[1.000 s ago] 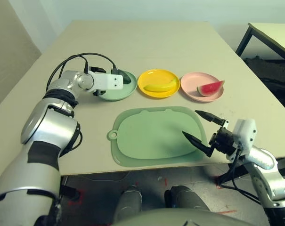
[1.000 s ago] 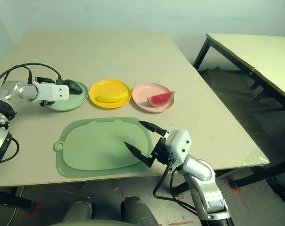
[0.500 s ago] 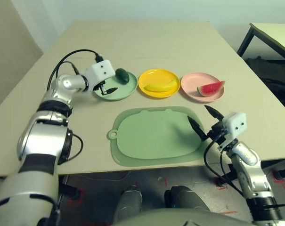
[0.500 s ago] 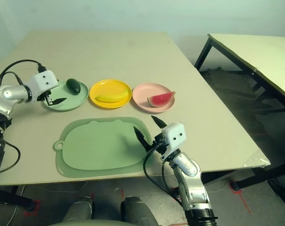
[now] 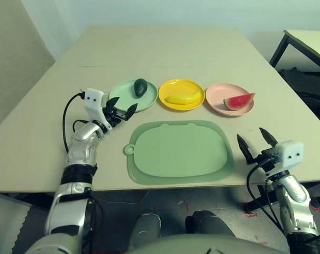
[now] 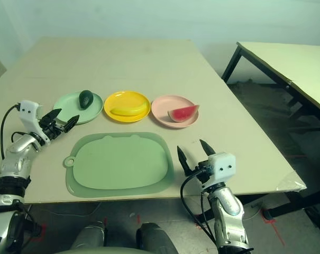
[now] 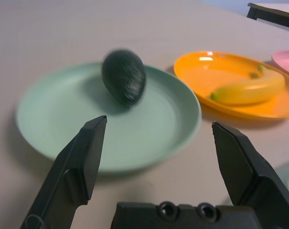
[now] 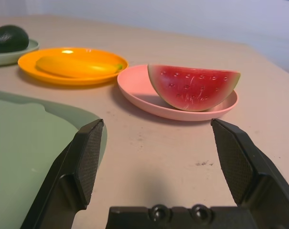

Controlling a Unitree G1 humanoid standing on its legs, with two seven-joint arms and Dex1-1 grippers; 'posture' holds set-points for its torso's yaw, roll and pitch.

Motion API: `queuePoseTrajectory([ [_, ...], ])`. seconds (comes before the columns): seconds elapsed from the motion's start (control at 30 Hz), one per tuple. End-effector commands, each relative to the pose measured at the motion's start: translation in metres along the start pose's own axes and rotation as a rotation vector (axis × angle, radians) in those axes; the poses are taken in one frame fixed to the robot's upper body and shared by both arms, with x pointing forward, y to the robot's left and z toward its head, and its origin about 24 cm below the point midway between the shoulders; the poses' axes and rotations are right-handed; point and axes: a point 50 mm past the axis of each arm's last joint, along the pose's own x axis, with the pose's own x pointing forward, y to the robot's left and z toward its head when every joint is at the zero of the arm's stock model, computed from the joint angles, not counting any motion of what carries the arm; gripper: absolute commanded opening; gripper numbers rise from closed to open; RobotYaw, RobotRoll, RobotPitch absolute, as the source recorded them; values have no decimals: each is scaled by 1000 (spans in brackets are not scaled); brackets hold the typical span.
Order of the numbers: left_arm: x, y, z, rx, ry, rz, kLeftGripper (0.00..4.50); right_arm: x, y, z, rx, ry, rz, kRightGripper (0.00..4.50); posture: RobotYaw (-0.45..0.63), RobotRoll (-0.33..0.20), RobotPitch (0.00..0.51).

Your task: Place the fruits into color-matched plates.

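Behind the watermelon, part of the pink plate.

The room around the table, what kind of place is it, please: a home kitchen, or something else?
Probably a lab or test room, not a kitchen. The plain table holds toy fruits on small plates, such as the watermelon wedge on the pink plate. A second bare table stands nearby, and red tape marks show on the floor.
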Motion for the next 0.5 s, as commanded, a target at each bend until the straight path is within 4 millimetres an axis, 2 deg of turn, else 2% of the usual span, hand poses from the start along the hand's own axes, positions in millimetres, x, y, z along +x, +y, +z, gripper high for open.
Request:
queuePoseTrajectory([
  [0.03,-10,-7,-13,14,47,0,4472,4,2,7,-34,-48,2,4500,22,0,49],
  [0.2,-29,-9,-31,6,98,27,4472,9,6,11,-75,-113,-13,4500,49,0,49],
  [0.5,-49,-1,-32,6,98,102,4472,15,23,17,-52,-182,-5,4500,104,0,50],
])
